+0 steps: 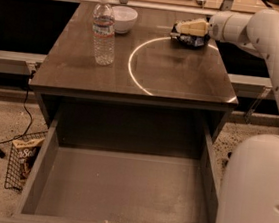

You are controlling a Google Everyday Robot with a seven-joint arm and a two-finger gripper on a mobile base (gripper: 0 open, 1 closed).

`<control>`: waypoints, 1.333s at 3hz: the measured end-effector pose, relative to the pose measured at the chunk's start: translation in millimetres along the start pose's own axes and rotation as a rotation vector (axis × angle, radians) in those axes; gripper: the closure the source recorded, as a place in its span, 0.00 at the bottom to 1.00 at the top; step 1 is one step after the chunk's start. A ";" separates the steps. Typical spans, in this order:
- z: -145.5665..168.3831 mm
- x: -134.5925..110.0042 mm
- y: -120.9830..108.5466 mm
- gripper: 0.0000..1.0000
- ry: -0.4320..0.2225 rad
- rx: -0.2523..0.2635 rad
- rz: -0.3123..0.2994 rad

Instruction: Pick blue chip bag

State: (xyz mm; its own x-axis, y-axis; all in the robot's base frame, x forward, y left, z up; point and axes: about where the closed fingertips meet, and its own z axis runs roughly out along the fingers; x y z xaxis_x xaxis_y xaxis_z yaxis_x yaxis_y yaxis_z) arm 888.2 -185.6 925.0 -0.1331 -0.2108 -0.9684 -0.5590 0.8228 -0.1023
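One white robot arm [268, 42] reaches in from 3 o'clock, and I see its cream end effector [183, 27] over the small crumpled dark blue foil chip bag [193, 40] at the dark brown desk's [183, 83] 1 o'clock corner. I cannot tell whether it grips the bag. A clear plastic water bottle [104, 31] and a white bowl [124, 18] stand at 11 o'clock.
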 end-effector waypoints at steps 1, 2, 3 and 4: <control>27.6 7.0 -3.2 0.00 0.000 -0.018 0.045; 39.2 18.5 -2.5 0.15 0.026 -0.037 0.085; 41.6 19.1 -1.1 0.38 0.027 -0.040 0.086; 44.7 20.6 1.5 0.61 0.029 -0.044 0.087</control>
State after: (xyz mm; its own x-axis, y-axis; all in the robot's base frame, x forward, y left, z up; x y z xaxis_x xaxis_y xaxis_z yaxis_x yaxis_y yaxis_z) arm 921.3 -165.1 894.7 -0.2062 -0.1558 -0.9660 -0.5800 0.8146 -0.0076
